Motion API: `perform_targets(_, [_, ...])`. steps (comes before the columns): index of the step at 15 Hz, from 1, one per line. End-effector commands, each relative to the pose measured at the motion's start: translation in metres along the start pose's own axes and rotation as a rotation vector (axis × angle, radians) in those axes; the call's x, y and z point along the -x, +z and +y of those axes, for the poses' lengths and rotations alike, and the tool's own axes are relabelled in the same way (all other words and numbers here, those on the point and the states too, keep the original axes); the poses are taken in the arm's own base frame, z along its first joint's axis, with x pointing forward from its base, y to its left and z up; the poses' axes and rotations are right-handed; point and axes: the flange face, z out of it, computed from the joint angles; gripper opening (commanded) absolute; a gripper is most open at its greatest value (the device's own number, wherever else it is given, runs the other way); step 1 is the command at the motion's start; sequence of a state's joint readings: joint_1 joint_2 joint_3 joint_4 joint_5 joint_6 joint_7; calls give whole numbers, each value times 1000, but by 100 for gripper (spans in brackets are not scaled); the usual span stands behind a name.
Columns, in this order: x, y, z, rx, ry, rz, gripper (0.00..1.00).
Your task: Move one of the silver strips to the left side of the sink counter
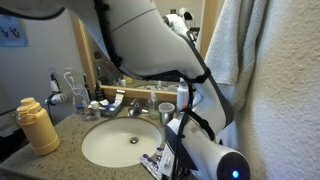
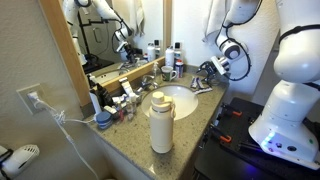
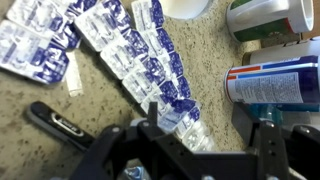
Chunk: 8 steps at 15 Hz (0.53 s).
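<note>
1. Nearest the lens, the claw point(image 3: 207, 135) is seen spread wide and empty, with its jaws hanging on either side of the lower end of the silver strip point(image 3: 175, 75).
2. That strip lies flat and slantwise on the speckled bench point(image 3: 215, 55). Its upper part is pressed close against a second strip point(image 3: 110, 50), and whether the two overlap cannot be told. A third strip point(image 3: 30, 45) lies further off.
3. Flat foil offers little edge, so a straight descent until the fingertips meet the stone is judged best. The jaws should then be closed across the narrow width, so that the foil buckles up into the grip.
4. Only the free lower end should be taken, so that the neighbouring strip is not dragged along.
5. A blue-and-white can point(image 3: 275, 82) stands just beside one jaw, and contact with it is to be avoided. The black razor point(image 3: 55, 125) lies apart on the other side.
6. Once lifted, the strip is probably to be carried across the basin point(image 1: 100, 140).
</note>
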<state>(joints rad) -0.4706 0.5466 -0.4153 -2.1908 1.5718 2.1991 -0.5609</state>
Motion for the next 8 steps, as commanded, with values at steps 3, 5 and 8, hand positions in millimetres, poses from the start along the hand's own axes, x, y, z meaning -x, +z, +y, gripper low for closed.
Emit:
perform_targets(3, [-3,5,-5,13,83,18,74])
perform_targets(5, [-3,6,-6,15,97,18,71])
perform_targets(8, [-4,7,-5,21,118,21,72])
